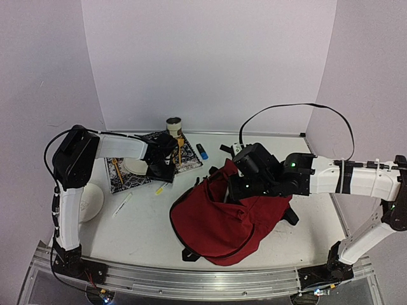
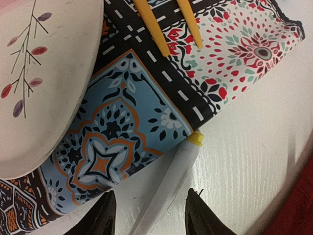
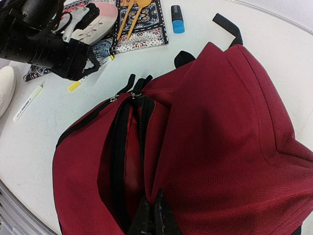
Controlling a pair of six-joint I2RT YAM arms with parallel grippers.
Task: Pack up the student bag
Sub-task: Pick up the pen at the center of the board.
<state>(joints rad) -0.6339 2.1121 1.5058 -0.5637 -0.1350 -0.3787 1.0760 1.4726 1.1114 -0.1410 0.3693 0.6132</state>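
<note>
The student bag (image 1: 222, 222), dark red with black zippers, lies slumped at the table's middle right. Its main zipper opening (image 3: 124, 161) gapes, showing red lining. My right gripper (image 3: 152, 215) is shut on the bag's fabric at the edge of that opening and holds that part raised (image 1: 238, 184). My left gripper (image 2: 150, 215) hangs low over a white pen with a yellow cap (image 2: 171, 186), next to a patterned cloth. The jaws straddle the pen's barrel with a gap on each side. In the top view this gripper (image 1: 162, 175) is left of the bag.
The patterned cloth (image 2: 112, 142) carries a white dish with a twig print (image 2: 39, 83) and three yellow wooden utensils (image 2: 156, 24). A blue marker (image 1: 202, 151) and a cup (image 1: 174, 126) sit behind. A second white pen (image 1: 122, 205) and a white bowl (image 1: 89, 202) lie left.
</note>
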